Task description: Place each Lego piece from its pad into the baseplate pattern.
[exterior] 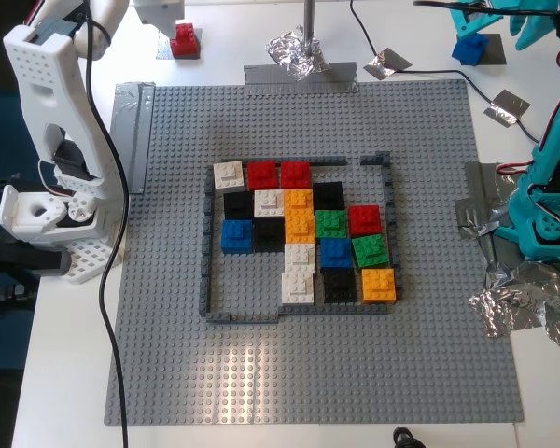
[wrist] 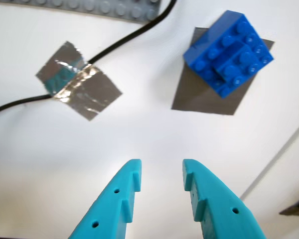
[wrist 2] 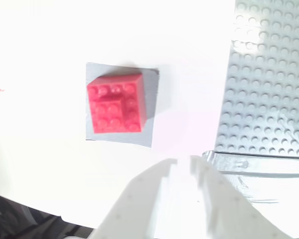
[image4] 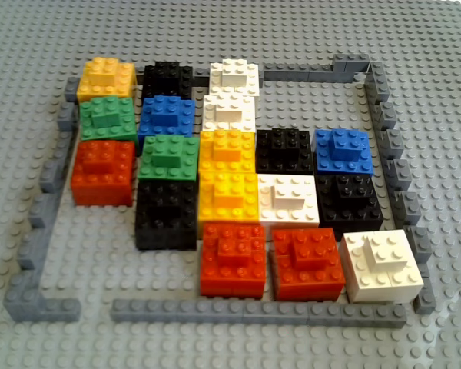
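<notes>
The red Lego piece [wrist 2: 114,103] [exterior: 184,39] sits on its grey pad [wrist 2: 152,112] beyond the baseplate [exterior: 168,327], at the exterior view's top left. My second gripper [wrist 2: 183,162], white, hovers short of it with its fingers slightly apart and nothing between them. The blue Lego piece [wrist: 228,54] [exterior: 469,49] rests on its pad [wrist: 199,97] at the exterior view's top right. My first gripper [wrist: 162,169], teal, is open and empty, a little way from that brick. The pattern [exterior: 299,238] [image4: 230,192] fills the middle of the baseplate.
Crumpled foil lumps lie at the baseplate's far edge [exterior: 294,49] and in the exterior view's lower right [exterior: 523,303]. A black cable [wrist: 134,35] is held down by a silver tape patch [wrist: 79,87]. Another cable [exterior: 107,280] hangs by the white arm's base [exterior: 51,224].
</notes>
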Controlling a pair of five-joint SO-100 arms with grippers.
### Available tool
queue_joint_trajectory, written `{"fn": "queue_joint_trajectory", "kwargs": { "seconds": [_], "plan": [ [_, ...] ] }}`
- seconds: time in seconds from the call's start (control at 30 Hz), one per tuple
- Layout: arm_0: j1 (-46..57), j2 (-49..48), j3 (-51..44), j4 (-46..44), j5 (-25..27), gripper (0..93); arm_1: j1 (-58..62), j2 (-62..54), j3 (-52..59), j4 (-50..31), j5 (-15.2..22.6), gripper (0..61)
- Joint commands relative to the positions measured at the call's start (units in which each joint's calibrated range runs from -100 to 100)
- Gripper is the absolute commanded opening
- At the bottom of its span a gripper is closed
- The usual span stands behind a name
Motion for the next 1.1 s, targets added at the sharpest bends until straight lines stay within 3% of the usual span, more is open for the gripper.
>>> {"fn": "queue_joint_trajectory", "kwargs": {
  "seconds": [0.0,0.07,0.1,0.23,0.4,1.07],
  "plan": [
    [-1.5,4.4,-10.1,0.3,5.2,13.4,0.6,2.0,-7.7,0.2,0.9,9.9],
    [-1.5,6.4,-12.6,0.3,7.5,18.5,0.3,4.8,-10.5,1.1,2.6,12.6],
    [-1.5,7.8,-14.1,0.3,9.3,21.6,0.1,7.9,-13.5,2.3,3.2,18.4],
    [-1.5,9.9,-15.3,0.3,15.2,22.5,-0.7,13.7,-19.1,2.8,3.7,22.3],
    [-2.0,10.0,-15.2,0.3,19.6,22.5,-2.2,16.8,-21.8,0.4,4.1,22.4],
    [-6.3,10.0,-15.4,0.2,21.3,23.1,-3.2,18.3,-15.6,-7.9,4.0,23.3]
  ]
}}
